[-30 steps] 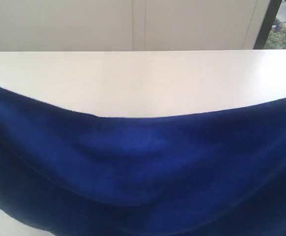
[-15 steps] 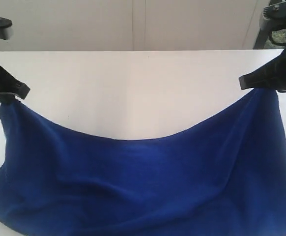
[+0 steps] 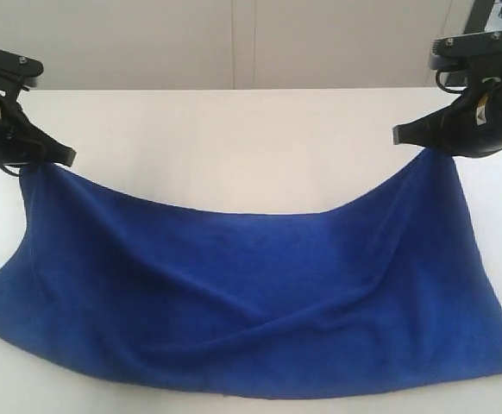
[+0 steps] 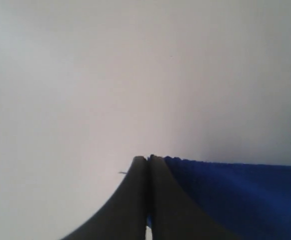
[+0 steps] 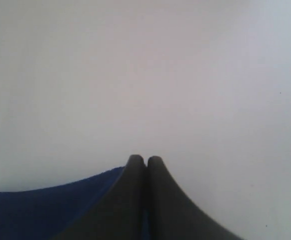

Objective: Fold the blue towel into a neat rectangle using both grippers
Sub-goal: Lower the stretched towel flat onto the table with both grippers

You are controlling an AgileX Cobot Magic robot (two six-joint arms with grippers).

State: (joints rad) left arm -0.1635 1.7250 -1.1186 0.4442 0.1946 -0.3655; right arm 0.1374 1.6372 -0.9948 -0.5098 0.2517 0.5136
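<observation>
Near hem: the blue towel (image 3: 260, 293) lies on the white worktop (image 3: 234, 147), its near edge at 6 o'clock in the exterior view and its body spread from 8 to 4 o'clock.
Towel body: slack, with diagonal creases meeting low in the middle.
Far edge: lifted at both corners, sagging in a shallow curve between them.
Left gripper (image 3: 66, 159): at 9 o'clock, jaws clenched on the towel's left far corner.
Right gripper (image 3: 404, 135): at 2 o'clock, jaws clenched on the right far corner and riding slightly higher than the left.
Step in hand: judged as carrying the held edge, to be laid down straight.
Doing it well: level the two corners. Draw them apart until the sag goes, without dragging the near hem. Lower both together and release only once the edge rests on the worktop. The central creases will probably need that tension to flatten.
Risk: uneven height or pull would likely leave a skewed edge.
Cut off: the towel's corner at 8 o'clock runs out of frame, as do both arms.
Layers: cannot tell whether the cloth near 6 o'clock is single or doubled.
Tag: not made out.
Wrist views: only pressed jaw tips, a patch of blue and bare worktop. The pinched cloth itself is barely a sliver.
Beyond: a pale panelled wall (image 3: 234, 43).
</observation>
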